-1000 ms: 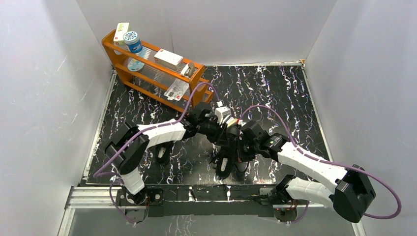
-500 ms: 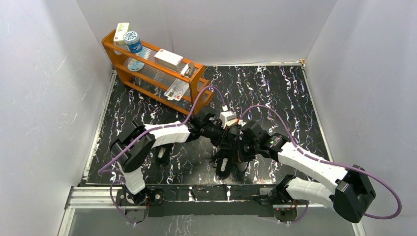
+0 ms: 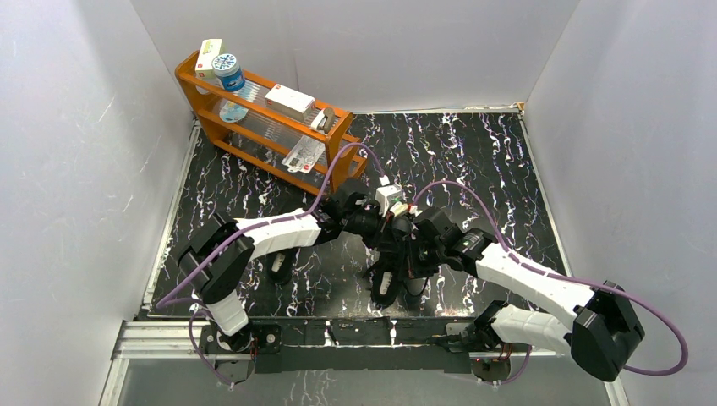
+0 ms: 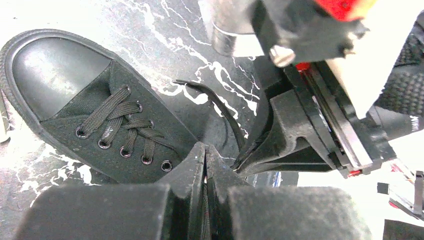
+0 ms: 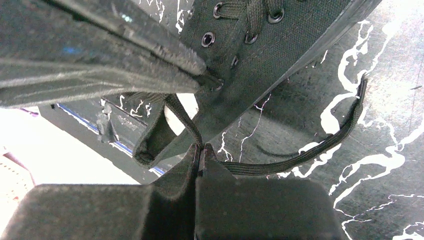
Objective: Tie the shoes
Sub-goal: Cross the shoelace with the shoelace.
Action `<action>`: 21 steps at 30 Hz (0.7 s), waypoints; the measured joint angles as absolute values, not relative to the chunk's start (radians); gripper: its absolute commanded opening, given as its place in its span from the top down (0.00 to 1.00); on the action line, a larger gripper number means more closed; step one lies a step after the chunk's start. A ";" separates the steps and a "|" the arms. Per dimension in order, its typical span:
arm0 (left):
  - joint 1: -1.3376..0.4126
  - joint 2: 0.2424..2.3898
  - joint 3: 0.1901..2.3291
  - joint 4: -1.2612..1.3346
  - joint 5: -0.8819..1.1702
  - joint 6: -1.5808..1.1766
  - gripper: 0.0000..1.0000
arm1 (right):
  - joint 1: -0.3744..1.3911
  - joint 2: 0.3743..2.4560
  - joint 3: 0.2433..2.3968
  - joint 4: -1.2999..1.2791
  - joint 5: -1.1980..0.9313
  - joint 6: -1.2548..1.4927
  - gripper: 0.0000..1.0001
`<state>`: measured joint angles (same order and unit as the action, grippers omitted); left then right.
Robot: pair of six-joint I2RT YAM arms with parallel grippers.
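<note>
L fingers [image 4: 184, 172] closed by shoe [image 4: 65, 65], R fingers [image 5: 181, 172] on lace [image 5: 300, 156]

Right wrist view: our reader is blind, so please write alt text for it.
The right gripper, shut, pinches a black lace of a black sneaker lying on the dark marbled table. The left gripper meets the sneaker from upper left.

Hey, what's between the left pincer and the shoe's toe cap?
Left wrist view: crisscrossed laces of the shoe lie between the left pincer and toe cap.
</note>
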<state>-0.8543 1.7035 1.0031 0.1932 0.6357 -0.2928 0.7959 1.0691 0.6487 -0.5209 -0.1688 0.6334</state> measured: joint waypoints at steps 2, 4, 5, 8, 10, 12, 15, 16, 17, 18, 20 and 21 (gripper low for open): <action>-0.854 1.700 1.003 0.204 0.642 -0.307 1.00 | 0.788 1.072 0.649 -0.513 -0.177 0.645 0.96; -0.855 1.700 0.998 0.210 0.645 -0.318 1.00 | 0.780 1.076 0.649 -0.500 -0.184 0.653 0.96; -0.855 1.700 0.994 0.211 0.645 -0.324 1.00 | 0.776 1.080 0.649 -0.493 -0.188 0.656 0.97; -0.855 1.700 0.981 0.214 0.645 -0.337 1.00 | 0.761 1.092 0.649 -0.480 -0.198 0.657 0.96; -0.855 1.700 0.975 0.214 0.648 -0.348 1.00 | 0.749 1.095 0.649 -0.471 -0.205 0.656 0.96; -0.855 1.700 0.973 0.213 0.653 -0.354 1.00 | 0.741 1.095 0.649 -0.465 -0.211 0.657 0.96; -0.855 1.700 0.973 0.213 0.666 -0.364 1.00 | 0.735 1.095 0.648 -0.454 -0.220 0.661 0.96; -0.855 1.700 0.973 0.213 0.669 -0.368 1.00 | 0.734 1.095 0.646 -0.447 -0.223 0.665 0.96; -0.855 1.700 0.973 0.213 0.673 -0.373 1.00 | 0.733 1.093 0.642 -0.436 -0.228 0.670 0.96; -0.855 1.700 0.973 0.213 0.676 -0.378 1.00 | 0.733 1.091 0.638 -0.430 -0.234 0.675 0.96; -0.855 1.700 0.973 0.218 0.681 -0.388 1.00 | 0.733 1.085 0.621 -0.411 -0.252 0.686 0.96; -0.855 1.700 0.972 0.224 0.682 -0.395 1.00 | 0.733 1.085 0.620 -0.411 -0.252 0.687 0.96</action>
